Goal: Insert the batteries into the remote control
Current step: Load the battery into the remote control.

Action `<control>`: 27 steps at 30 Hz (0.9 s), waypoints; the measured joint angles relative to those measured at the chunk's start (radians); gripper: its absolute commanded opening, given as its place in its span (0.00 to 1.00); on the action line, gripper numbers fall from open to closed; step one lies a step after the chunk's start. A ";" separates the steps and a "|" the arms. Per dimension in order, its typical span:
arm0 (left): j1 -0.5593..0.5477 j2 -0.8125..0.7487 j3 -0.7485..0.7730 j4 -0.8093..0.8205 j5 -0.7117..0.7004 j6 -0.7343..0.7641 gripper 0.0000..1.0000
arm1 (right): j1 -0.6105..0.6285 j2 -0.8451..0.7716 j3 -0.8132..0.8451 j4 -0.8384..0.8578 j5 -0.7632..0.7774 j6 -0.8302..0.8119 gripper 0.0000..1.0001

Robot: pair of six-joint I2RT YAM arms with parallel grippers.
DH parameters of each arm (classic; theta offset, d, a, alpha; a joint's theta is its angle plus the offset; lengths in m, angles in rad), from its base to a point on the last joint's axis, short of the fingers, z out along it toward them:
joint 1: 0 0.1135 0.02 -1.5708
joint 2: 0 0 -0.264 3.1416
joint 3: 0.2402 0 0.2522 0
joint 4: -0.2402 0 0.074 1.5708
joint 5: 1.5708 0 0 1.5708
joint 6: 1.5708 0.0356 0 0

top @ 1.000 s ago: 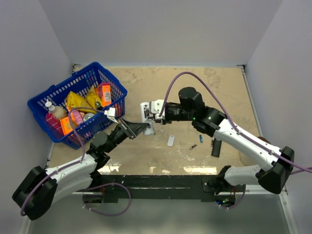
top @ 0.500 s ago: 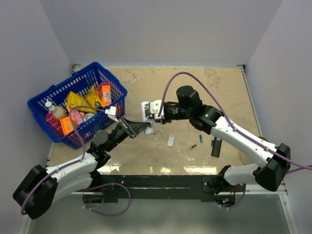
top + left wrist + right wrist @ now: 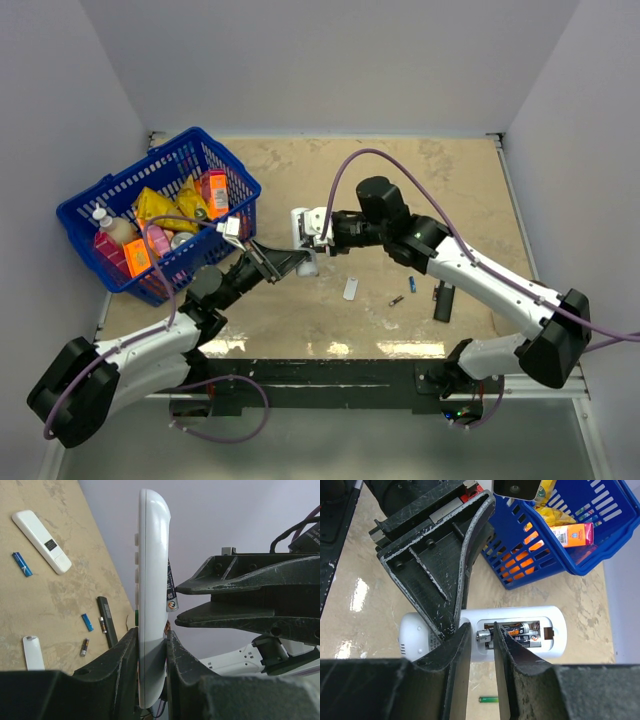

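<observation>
The left gripper clamps the white, round-ended remote control on edge above the middle of the table. Its open bay shows dark-and-orange batteries. The right gripper is part open at one silvery-tipped battery there.

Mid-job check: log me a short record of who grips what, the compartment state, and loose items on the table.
left gripper: shut on the remote control
right gripper: jaws part open by a battery at the open compartment
compartment: cover off, seated battery inside
loose on table: blue battery, second blue battery, dark battery, white cover piece
other things: black remote, wider white remote, blue basket
</observation>
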 measured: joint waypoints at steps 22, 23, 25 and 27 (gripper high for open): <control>0.005 0.036 0.000 0.057 0.038 0.000 0.00 | -0.005 0.048 -0.013 0.092 -0.053 0.035 0.24; 0.006 0.036 0.000 0.058 0.039 0.000 0.00 | -0.005 0.049 -0.015 0.101 -0.054 0.039 0.24; 0.009 0.036 0.000 0.063 0.041 0.000 0.00 | -0.008 0.049 -0.022 0.117 -0.058 0.044 0.24; 0.010 0.036 0.000 0.074 0.043 0.000 0.00 | -0.016 0.048 -0.034 0.149 -0.078 0.054 0.24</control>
